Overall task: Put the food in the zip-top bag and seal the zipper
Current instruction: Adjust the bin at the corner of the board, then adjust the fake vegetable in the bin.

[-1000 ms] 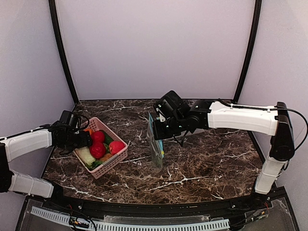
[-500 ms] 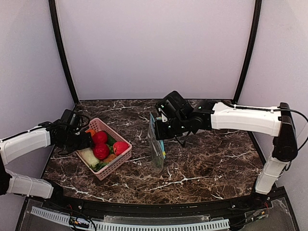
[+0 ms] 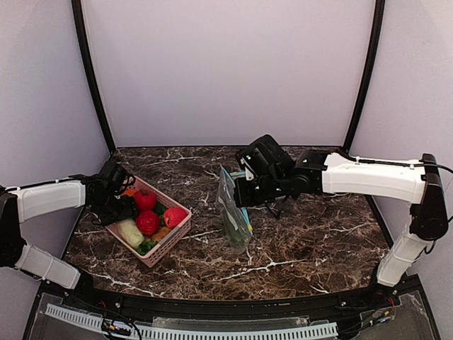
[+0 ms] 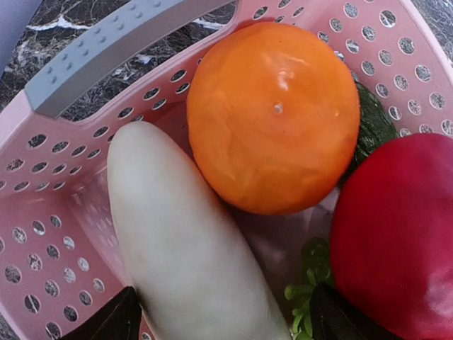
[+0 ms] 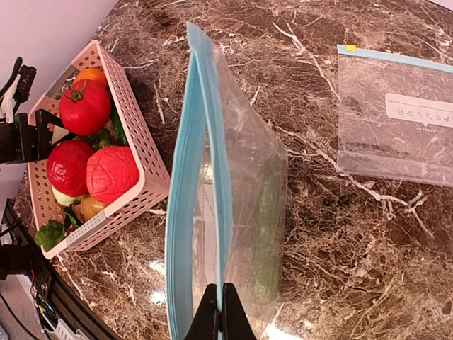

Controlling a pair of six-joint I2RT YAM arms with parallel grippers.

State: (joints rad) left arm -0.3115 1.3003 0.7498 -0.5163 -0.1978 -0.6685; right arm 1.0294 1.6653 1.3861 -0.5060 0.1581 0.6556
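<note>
Since a second ago our right arm has drawn a little to its right, and the bag [image 3: 232, 212] has gone with it, its lower end now swung further right and more tilted. The right gripper [image 5: 218, 312] is clamped tight on the bag's mouth edge, its fingers pressed together over the teal zipper [image 5: 205, 142]. The bag stands on edge near the table's [image 3: 318, 241] middle, just right of the basket [image 3: 172, 236], and through its clear side we see one green piece [image 5: 265, 234] inside. A second bag [image 5: 396, 120] lies flat on the marble beyond it.

Our left arm has lifted its forearm and brought the wrist in over the basket's far-left corner. The left gripper [image 4: 219, 326] has its fingers spread apart, reaching down on either side of the long white piece [image 4: 184, 241]. That piece lies against the orange one [image 4: 272, 117], with the red one [image 4: 396, 234] to the right and a green leaf [image 4: 371, 124] behind. The basket itself has barely shifted.
</note>
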